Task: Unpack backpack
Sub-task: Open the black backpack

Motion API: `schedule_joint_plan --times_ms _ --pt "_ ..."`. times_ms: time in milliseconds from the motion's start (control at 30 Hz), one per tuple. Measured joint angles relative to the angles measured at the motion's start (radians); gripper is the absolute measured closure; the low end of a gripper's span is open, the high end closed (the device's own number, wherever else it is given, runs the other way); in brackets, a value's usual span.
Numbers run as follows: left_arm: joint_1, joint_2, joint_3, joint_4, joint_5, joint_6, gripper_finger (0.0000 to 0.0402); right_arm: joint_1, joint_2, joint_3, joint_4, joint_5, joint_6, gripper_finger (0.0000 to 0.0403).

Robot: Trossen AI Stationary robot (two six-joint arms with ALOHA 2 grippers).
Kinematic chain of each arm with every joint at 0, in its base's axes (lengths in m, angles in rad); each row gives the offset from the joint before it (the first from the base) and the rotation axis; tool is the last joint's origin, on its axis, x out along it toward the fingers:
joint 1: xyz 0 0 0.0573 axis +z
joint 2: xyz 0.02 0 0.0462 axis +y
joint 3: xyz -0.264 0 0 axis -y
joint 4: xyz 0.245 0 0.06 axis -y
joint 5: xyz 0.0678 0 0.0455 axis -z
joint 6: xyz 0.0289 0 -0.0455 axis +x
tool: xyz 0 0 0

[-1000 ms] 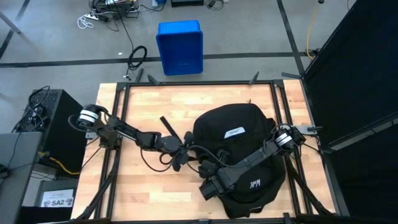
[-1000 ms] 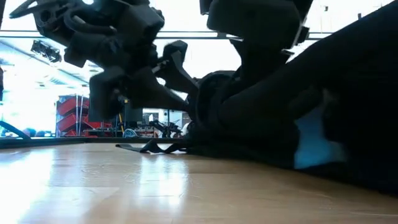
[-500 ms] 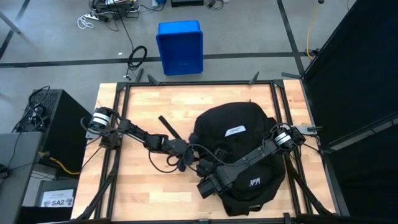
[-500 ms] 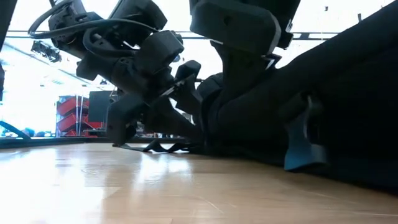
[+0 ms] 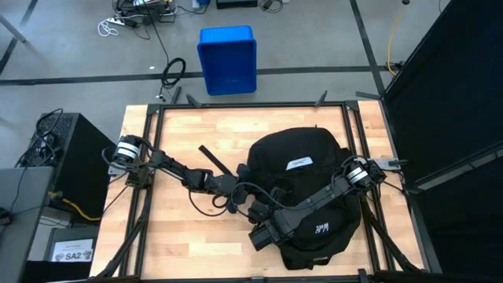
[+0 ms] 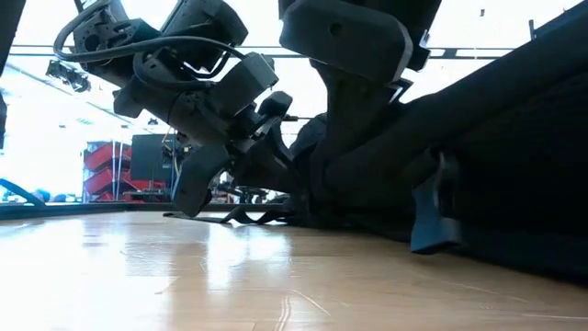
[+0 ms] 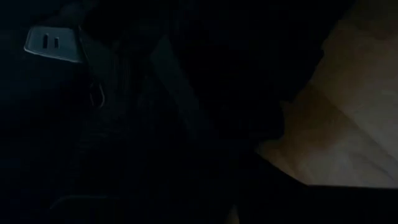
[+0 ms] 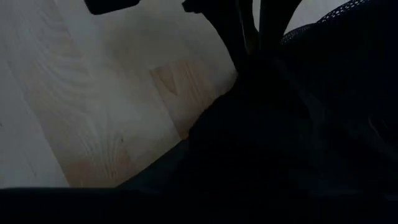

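The black backpack [image 5: 302,185] lies flat on the wooden table, right of centre, with its white label [image 5: 296,163] facing up. My left gripper [image 5: 240,198] reaches in from the table's left and sits at the backpack's left edge. Its wrist view is filled with dark fabric, a strap and a grey buckle [image 7: 53,43]. My right arm lies across the backpack from the right. My right gripper [image 5: 263,233] is at the backpack's near left corner, low over the fabric [image 8: 292,124] and the bare wood. Neither gripper's fingertips show. My left gripper is right against the backpack's left edge [image 5: 250,196]. The gripper's own body and the dark fabric hide its fingertips. It holds nothing, but I cannot tell whether it touches the fabric.
A black strap [image 5: 211,161] trails from the backpack onto the wood [image 5: 181,134] toward the far left. A blue plastic bin [image 5: 228,59] stands on the floor beyond the table's far edge. A black metal frame [image 5: 153,157] runs around the table.
My left gripper has moved slightly toward the table's far edge, up against the backpack's left side, and has tipped downward. The backpack's near end has drawn back a little from the table's near edge.
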Motion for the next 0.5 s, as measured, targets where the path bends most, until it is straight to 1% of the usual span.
schedule_joint_plan --times_ms 200,500 --pt "-0.028 0.0 0.0 -0.016 0.008 -0.013 0.04 0.004 0.001 0.0 -0.025 -0.005 0.009 0.0268" --pt "-0.191 0.0 0.0 -0.015 0.018 -0.03 0.0401 0.044 0.001 0.0 -0.005 -0.029 0.011 0.0228"
